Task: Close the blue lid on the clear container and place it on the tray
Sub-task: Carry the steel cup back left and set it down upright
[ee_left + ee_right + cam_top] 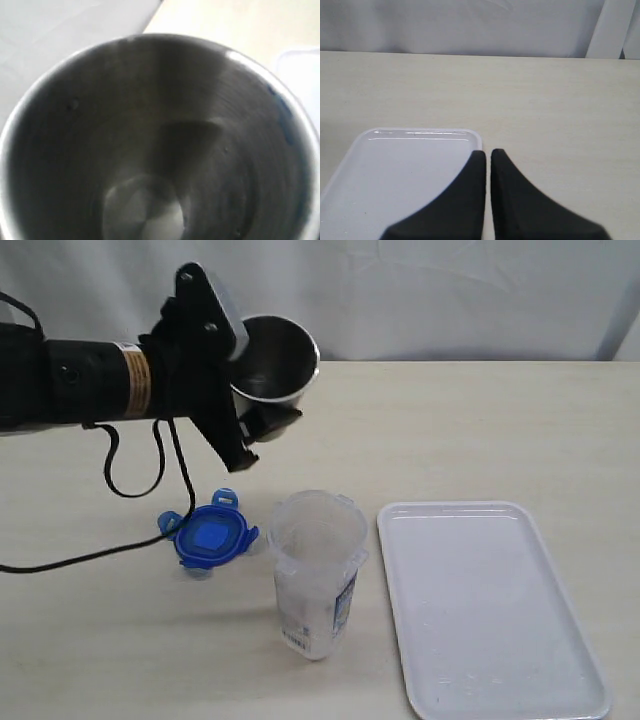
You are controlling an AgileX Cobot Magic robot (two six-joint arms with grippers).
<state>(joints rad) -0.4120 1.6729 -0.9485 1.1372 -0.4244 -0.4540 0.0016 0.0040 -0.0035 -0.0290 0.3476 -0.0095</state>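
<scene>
The blue lid (210, 535) lies flat on the table, flaps spread, left of the clear container (318, 570), which stands upright and uncovered. The white tray (490, 610) sits to the container's right, and its far end shows in the right wrist view (410, 175). My left gripper (266, 372) hangs above the table behind the lid, shut on a steel cup (275, 360). The cup's inside (160, 150) fills the left wrist view and hides the jaws there. My right gripper (488, 152) is shut with nothing in it, in front of the tray; it is outside the exterior view.
A black cable (140, 490) loops down from the left arm onto the table beside the lid. A white backdrop (450, 290) runs along the table's far edge. Bare table (545, 100) lies beyond the right gripper.
</scene>
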